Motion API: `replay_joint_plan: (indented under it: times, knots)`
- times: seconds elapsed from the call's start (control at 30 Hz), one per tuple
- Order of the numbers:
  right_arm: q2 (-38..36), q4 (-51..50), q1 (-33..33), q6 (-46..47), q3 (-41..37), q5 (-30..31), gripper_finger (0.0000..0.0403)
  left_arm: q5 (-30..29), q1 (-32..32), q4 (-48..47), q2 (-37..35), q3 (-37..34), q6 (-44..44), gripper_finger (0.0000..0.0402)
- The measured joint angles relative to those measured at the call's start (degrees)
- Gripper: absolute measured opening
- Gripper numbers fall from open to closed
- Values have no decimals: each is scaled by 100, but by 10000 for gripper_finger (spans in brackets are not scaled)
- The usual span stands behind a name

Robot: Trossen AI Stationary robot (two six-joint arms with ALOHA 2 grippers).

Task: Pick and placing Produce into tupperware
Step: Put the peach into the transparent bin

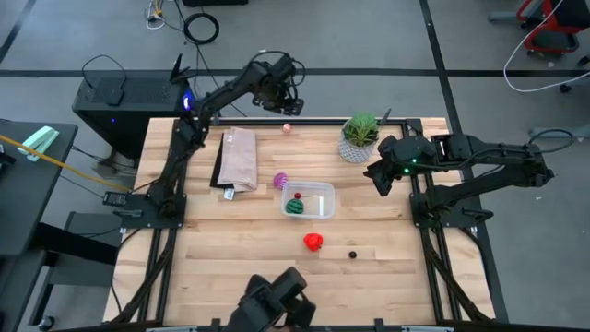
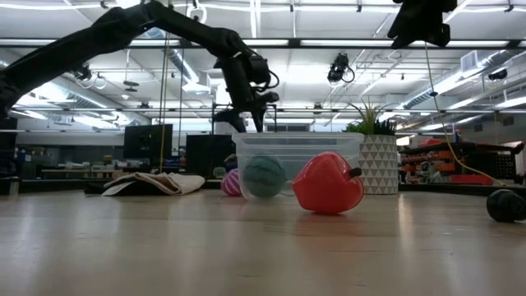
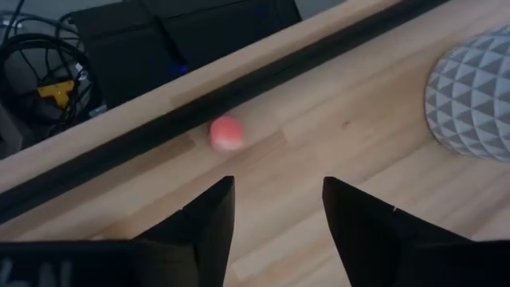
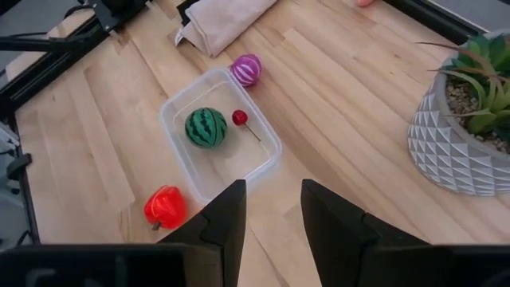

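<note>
A: Fingers (image 3: 203,227) on the left gripper (image 1: 281,95) spread wide, nothing between them, aimed down at the small pink ball (image 3: 227,133) lying at the far edge of the wooden desk (image 1: 230,267) by the black rail. Looks like a reach set up for that piece.

B: Right gripper (image 1: 383,177)?

A: Parted too, empty, a narrower gap. It hangs over the desk's right side near the leafy plant in its white patterned pot (image 1: 359,140), camera looking back at the tub. Probably waiting out of the way.

B: Where's the tub?

A: Clear shallow plastic tupperware (image 1: 324,194), mid-desk. Green striped watermelon ball (image 4: 205,127) and a tiny red cherry with stem (image 4: 240,118) already sit inside it.

B: What's left outside?

A: Purple-pink striped ball (image 4: 246,69) just beside the tub's far corner, on the side toward the folded tan cloth. Red lumpy pepper piece (image 1: 313,242) near the tub on the front side. Small dark bit (image 1: 352,254) to the right of the pepper. Plus the pink ball at the far edge.

B: Progress?

A: Two in, four out by my count, so under halfway. Pink ball is round and sits against the rail; I'd guess it could roll when the fingers close, so they need to straddle it squarely.
</note>
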Motion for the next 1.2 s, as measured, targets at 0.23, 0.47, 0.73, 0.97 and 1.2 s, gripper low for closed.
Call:
replay_joint_plan:
  times: [0.23,0.47,0.73,0.97,1.2]
  knots:
    - [-1,2,0,200,0,-6,129,-398,30,156,256,0,-168,199]
    - [-1,7,2,392,0,5,129,-587,89,286,375,2,-637,197]
    - [-1,22,0,450,0,56,129,-564,68,442,505,-2,-1401,188]
    - [-1,22,0,455,0,58,129,-434,-27,207,758,-2,-1212,166]
    - [1,20,0,452,0,54,129,-342,-60,129,878,0,-1157,183]
